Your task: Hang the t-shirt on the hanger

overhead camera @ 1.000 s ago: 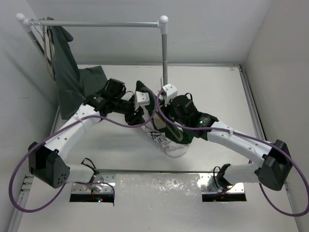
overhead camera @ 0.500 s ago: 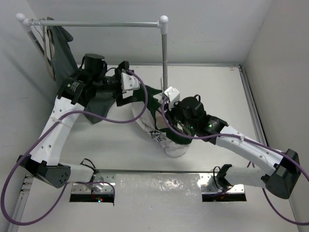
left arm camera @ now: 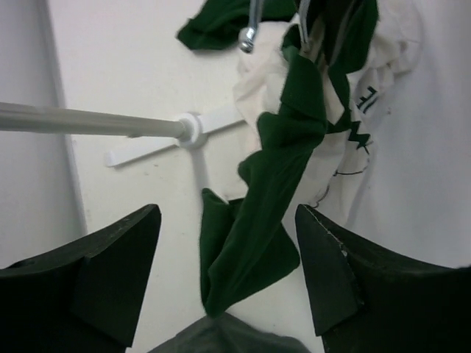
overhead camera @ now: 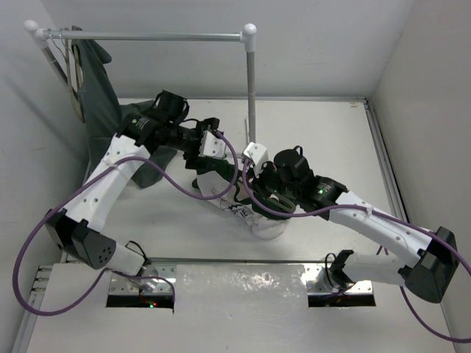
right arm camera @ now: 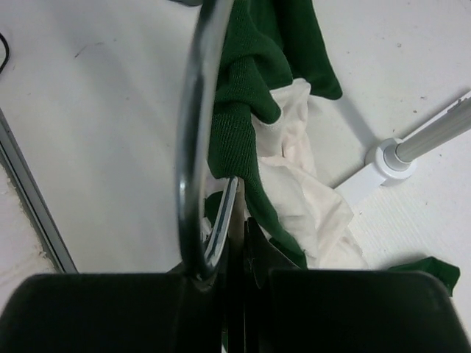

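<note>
Quick status on the shirt/hanger job, threading step imo, not done. My R tool (right arm camera: 237, 246) is pinched together on the hanger (right arm camera: 193, 132), gripping the thin wire low down so the loop stands up out of it. The shirt (right arm camera: 243, 110) is bunched over that loop: green fabric wrapped on one side, white panel sagging down behind. From above, its lower part looks heaped on the worktop (left arm camera: 132, 73) just beside the rack foot (left arm camera: 191, 131). So it's half on at best. Can't tell whether the wire actually goes through the neck or just under a fold.

My L tool (left arm camera: 227, 217) is wide apart w/ nothing in it, pointing straight at a long green fold of shirt that dangles between the fingers w/o touching either.

Next move afaict: bring L in a bit, close on that fold (sleeve or hem, can't say which), then drag it out sideways over the hanger's shoulder while R opens and lets go of the hanger. Needs a clean pinch of one layer, else the whole wad slides off.
</note>
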